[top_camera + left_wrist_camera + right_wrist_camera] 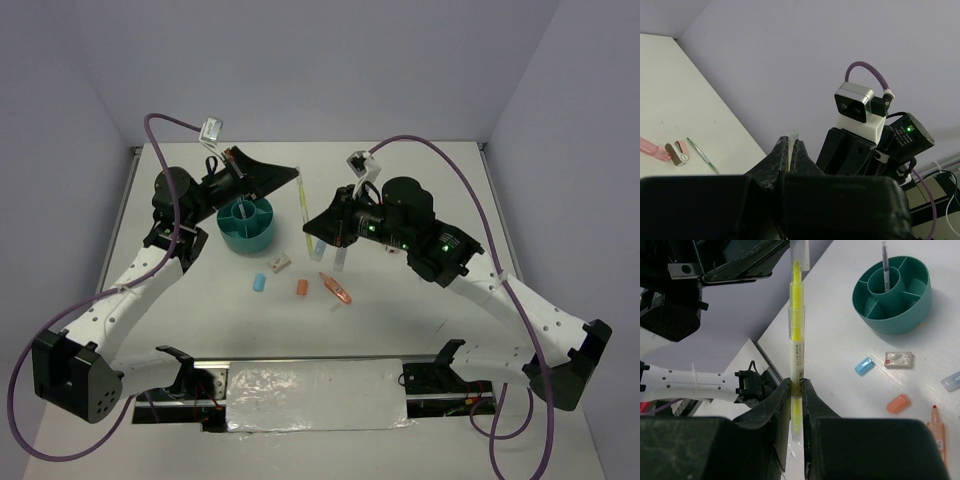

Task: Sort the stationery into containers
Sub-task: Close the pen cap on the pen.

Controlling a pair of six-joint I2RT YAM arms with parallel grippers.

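A yellow highlighter (303, 210) (797, 340) hangs in the air between both grippers, to the right of the teal organizer (226, 228) (920, 305). My right gripper (797, 387) (312, 232) is shut on its barrel. My left gripper (790, 145) (293, 180) is shut on its clear cap (792, 137) (800, 252) at the far end. A thin pen (885, 265) stands in the organizer's centre cup. A blue marker cap, a whitish-tan piece (279, 264) (898, 359), an orange marker cap and an orange marker (336, 288) (937, 432) lie on the table.
A pale blue piece (951, 381) lies at the right edge of the right wrist view. In the left wrist view a pink marker (652, 149), a small pink and white item (677, 152) and a thin green pen (702, 155) lie on the table. A foil-covered strip (315, 395) runs along the near edge.
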